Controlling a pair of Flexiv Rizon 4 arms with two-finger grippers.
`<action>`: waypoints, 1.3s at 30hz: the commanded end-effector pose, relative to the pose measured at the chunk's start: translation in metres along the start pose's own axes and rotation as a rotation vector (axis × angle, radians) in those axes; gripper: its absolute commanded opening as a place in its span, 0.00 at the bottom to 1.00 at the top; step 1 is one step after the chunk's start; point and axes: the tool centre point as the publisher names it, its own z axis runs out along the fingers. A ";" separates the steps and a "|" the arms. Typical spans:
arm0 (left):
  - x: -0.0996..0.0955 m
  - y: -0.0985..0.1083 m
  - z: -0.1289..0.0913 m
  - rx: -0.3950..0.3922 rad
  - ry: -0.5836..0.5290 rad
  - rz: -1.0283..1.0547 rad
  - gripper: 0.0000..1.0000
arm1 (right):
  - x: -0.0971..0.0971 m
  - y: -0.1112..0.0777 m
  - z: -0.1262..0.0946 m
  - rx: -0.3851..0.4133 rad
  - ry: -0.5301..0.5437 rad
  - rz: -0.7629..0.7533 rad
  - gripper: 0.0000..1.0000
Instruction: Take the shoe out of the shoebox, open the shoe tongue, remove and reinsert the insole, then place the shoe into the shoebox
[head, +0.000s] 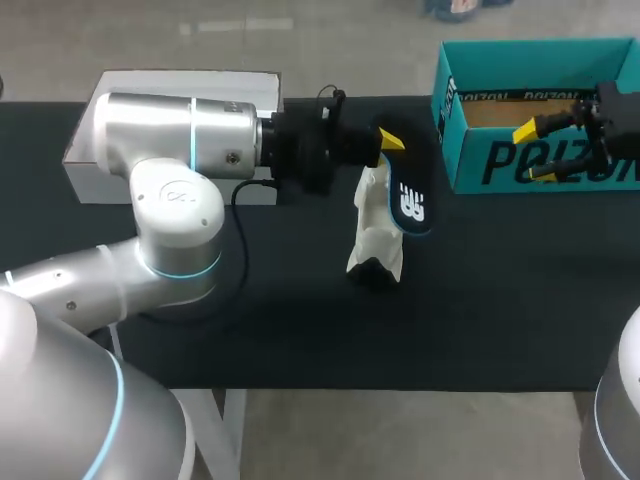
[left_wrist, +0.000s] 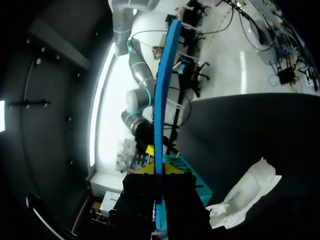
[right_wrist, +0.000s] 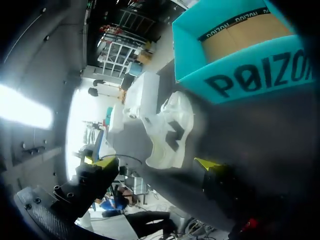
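Note:
A white shoe (head: 374, 235) lies on the black table (head: 300, 320) near the middle. My left gripper (head: 390, 142) hovers well above it, shut on a blue insole (head: 411, 205) that is held roughly level above the shoe's right side. In the left wrist view the insole (left_wrist: 160, 120) runs edge-on between the fingers of this gripper (left_wrist: 159, 172), with the shoe (left_wrist: 247, 192) off to one side. The teal shoebox (head: 470, 120) stands open at the back right. My right gripper (head: 537, 152) is open and empty in front of the box. In its own view it (right_wrist: 156, 163) faces the shoe (right_wrist: 170, 130) and the box (right_wrist: 235, 75).
A white box lid (head: 90, 160) sits at the back left, behind my left arm. The shoebox's cardboard floor (head: 520, 110) is bare. The table's front strip lies between the shoe and the near edge.

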 end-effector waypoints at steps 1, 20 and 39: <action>0.003 0.000 -0.004 0.003 0.011 -0.005 0.00 | 0.000 0.003 -0.037 0.052 -0.051 -0.016 1.00; 0.010 -0.003 -0.004 -0.013 0.023 -0.023 0.00 | -0.007 0.008 -0.042 -0.004 -0.128 0.039 1.00; 0.043 -0.003 0.012 -0.329 0.301 0.039 0.00 | -0.007 0.008 -0.042 -0.004 -0.128 0.039 1.00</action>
